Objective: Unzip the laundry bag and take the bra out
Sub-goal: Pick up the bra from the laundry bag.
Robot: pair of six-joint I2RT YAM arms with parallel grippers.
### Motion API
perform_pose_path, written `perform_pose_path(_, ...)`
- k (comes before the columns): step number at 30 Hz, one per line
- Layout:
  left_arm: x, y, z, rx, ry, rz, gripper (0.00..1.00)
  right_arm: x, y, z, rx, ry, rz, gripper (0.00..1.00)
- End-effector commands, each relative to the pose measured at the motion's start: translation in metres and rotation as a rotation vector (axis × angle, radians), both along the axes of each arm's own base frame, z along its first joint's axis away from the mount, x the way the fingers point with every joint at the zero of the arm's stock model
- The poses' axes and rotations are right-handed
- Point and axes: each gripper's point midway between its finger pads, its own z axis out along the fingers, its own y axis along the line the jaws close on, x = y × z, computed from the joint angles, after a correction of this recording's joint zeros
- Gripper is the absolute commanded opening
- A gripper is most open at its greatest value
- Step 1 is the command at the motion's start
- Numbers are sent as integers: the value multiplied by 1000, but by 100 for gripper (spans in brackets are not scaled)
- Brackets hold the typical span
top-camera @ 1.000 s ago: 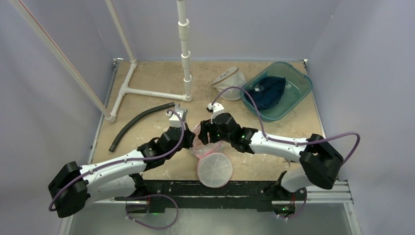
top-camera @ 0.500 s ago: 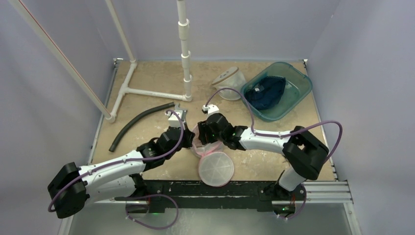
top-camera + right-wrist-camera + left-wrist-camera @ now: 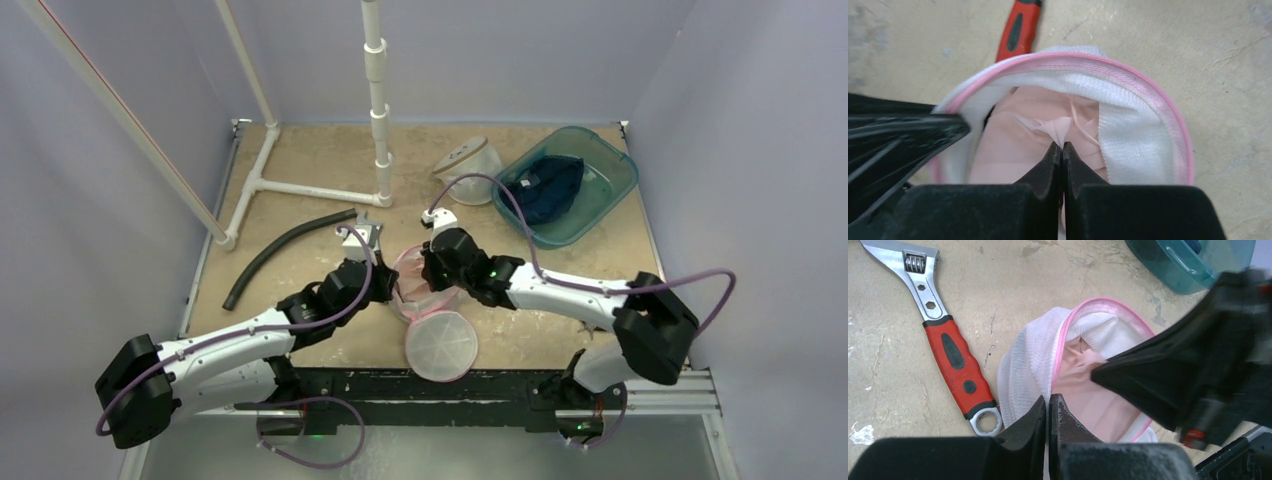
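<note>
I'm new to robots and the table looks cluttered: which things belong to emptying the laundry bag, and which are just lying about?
In the job: laundry bag, open, edge pinched by the left gripper; pink bra inside it, pinched by the right gripper.

Lying about: wrench, black hose, white pipe frame, teal tub holding a dark blue cloth.
</note>
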Motion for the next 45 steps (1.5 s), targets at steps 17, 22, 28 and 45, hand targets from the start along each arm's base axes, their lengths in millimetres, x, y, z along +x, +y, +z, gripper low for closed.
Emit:
perform_pose_path(17, 6, 3, -1, -10, -15, 37, 0, -20, -22, 179, 281, -199, 48, 0)
perform_pose_path(22, 4, 2, -3, -14, -8, 30, 0, -21, -30, 222, 358, -252, 58, 0)
perform_pose_path(28, 4, 1, -3, -25, -1, 31, 0, -24, -36, 252, 445, -274, 79, 0)
perform_pose_path(45, -6, 11, 99, -190, -212, -23, 51, -27, -49, 304, 551, -346, 81, 0)
